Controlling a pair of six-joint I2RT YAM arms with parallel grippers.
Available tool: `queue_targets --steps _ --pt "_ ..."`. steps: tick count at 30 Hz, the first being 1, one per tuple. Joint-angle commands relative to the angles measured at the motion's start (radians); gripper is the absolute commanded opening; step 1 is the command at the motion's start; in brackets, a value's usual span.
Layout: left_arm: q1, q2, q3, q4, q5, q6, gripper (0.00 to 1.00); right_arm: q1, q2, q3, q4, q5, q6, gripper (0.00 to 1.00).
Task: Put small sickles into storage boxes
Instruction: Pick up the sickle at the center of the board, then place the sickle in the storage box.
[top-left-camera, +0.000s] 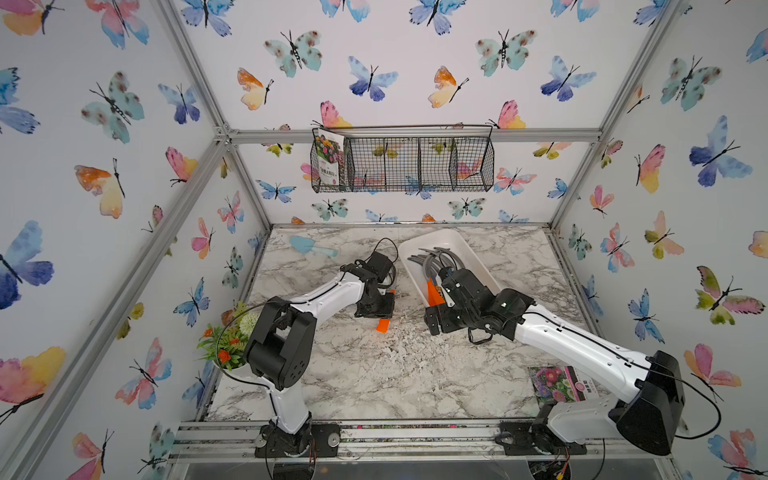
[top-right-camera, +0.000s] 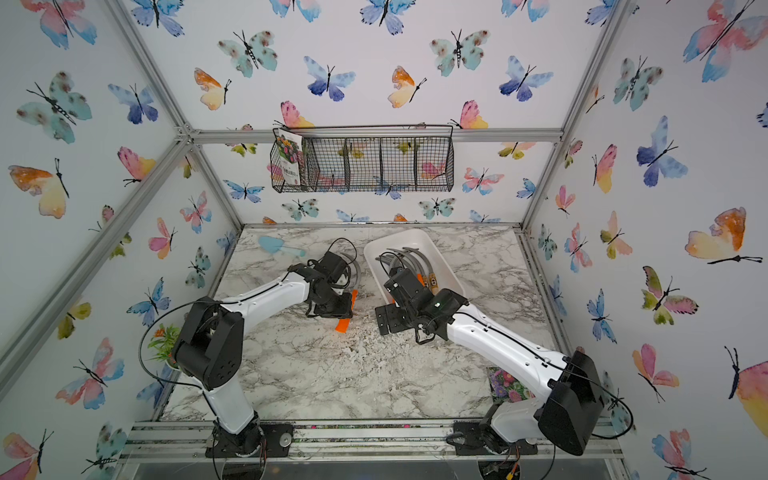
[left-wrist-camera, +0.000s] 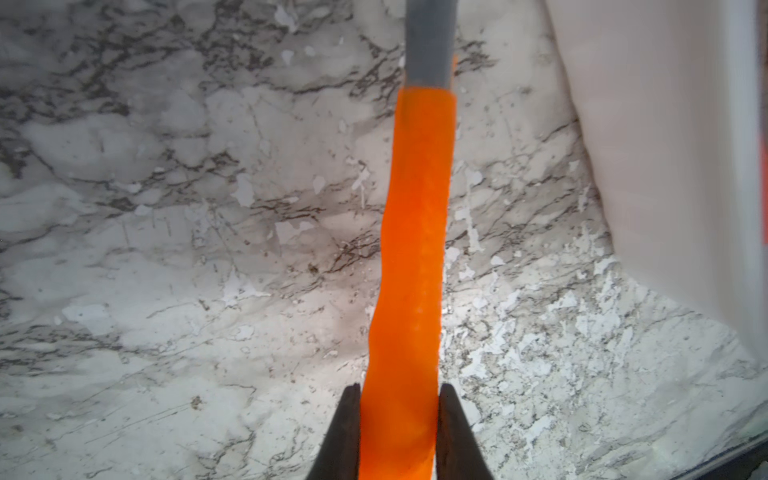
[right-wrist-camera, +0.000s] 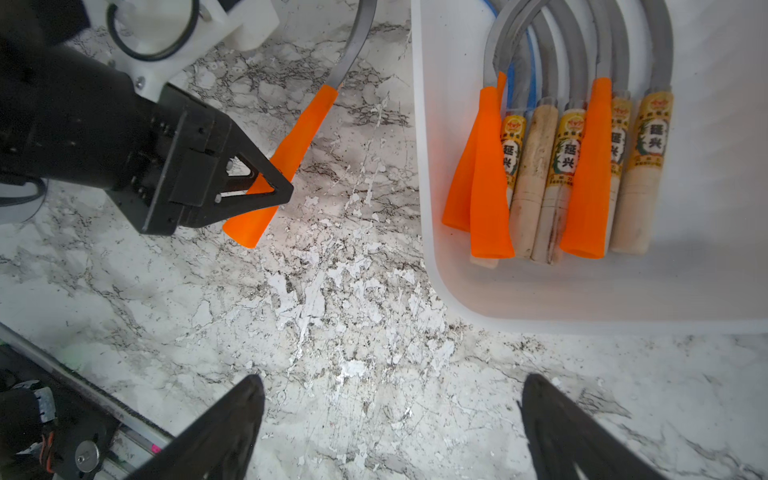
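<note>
- Step in hand: pick-up of the one sickle seen outside the tray. The left gripper (left-wrist-camera: 398, 392) is clamped on the orange handle of this loose sickle (left-wrist-camera: 415, 232), near the butt end, with the grey blade pointing away from the wrist.
- Location: the loose sickle is over the marble tabletop (right-wrist-camera: 332, 316), just beside the white tray (right-wrist-camera: 428, 232) but outside its rim. These views do not confirm whether the butt is clear of the surface.
- Tray contents: the stored sickles (right-wrist-camera: 582, 166) lie side by side, orange and pale wood handles together.
- The right gripper (right-wrist-camera: 392, 380) has its jaws spread wide, holds nothing, and hovers near the tray's corner.
- Next move, as judged: lift, carry over the rim, line up with the row, lower, release. The hooked blade may snag the rim or neighbouring blades.
</note>
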Motion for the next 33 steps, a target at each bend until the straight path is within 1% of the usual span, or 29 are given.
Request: queue_targets --steps 1,5,8,13,19,22,27,32,33 --pt "-0.028 -0.027 0.07 -0.028 0.0 -0.043 0.13 -0.034 -0.014 0.016 -0.033 0.01 -0.018 0.99" --pt "-0.052 -0.02 0.141 -0.051 -0.013 -0.061 0.13 -0.073 -0.028 0.013 -0.036 0.002 -0.033 0.98" --pt "-0.065 -0.006 0.182 -0.054 -0.001 -0.079 0.13 -0.098 -0.034 0.016 -0.047 0.0 -0.047 0.99" --pt "-0.094 0.04 0.244 -0.041 0.043 -0.134 0.13 -0.144 -0.051 0.016 -0.059 0.002 -0.057 0.98" --pt "-0.125 0.1 0.299 0.012 0.101 -0.233 0.14 -0.196 -0.071 0.009 -0.064 -0.011 -0.071 0.98" --pt "-0.136 0.118 0.3 0.064 0.125 -0.306 0.14 -0.233 -0.08 0.009 -0.066 -0.016 -0.082 0.98" --pt "-0.15 0.134 0.264 0.227 0.179 -0.442 0.15 -0.289 -0.09 0.016 -0.069 -0.029 -0.104 0.99" --pt "-0.164 0.199 0.308 0.317 0.2 -0.489 0.15 -0.33 -0.096 0.011 -0.066 -0.049 -0.108 0.98" --pt "-0.163 0.242 0.334 0.313 0.21 -0.488 0.15 -0.335 -0.096 0.009 -0.067 -0.052 -0.108 0.98"
